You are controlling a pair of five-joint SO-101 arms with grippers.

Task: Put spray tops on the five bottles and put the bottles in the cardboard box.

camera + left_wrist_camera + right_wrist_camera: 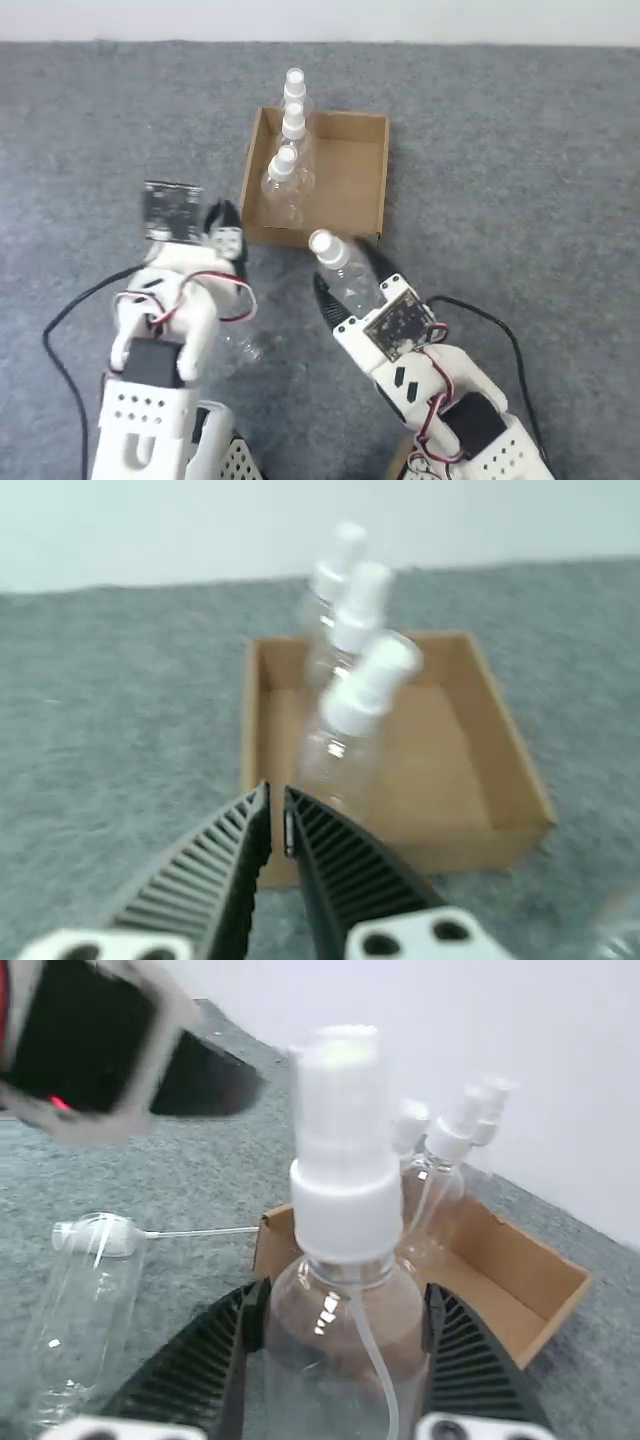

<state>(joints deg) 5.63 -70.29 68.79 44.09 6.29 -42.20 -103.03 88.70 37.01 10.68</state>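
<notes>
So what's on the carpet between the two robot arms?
A clear bottle lying on its side, seen in the high and right wrist views.

A table (520, 150) covered in grey, felt-like carpet runs from the near edge to a pale wall at the far side. A shallow cardboard box (310, 236) sits directly on it, near the middle and toward the far side, open side up and flat on the covering. Nearer, to the left of the box's front corner, a clear bottle (240, 343) lies on its side. In the right wrist view, a white spray top (95, 1234) rests at its neck end, with the thin tube stretched out across the grey surface toward the box. A black cable (62, 330) curves over the covering at the near left, and a second cable (505, 330) loops across it at the near right.
</notes>
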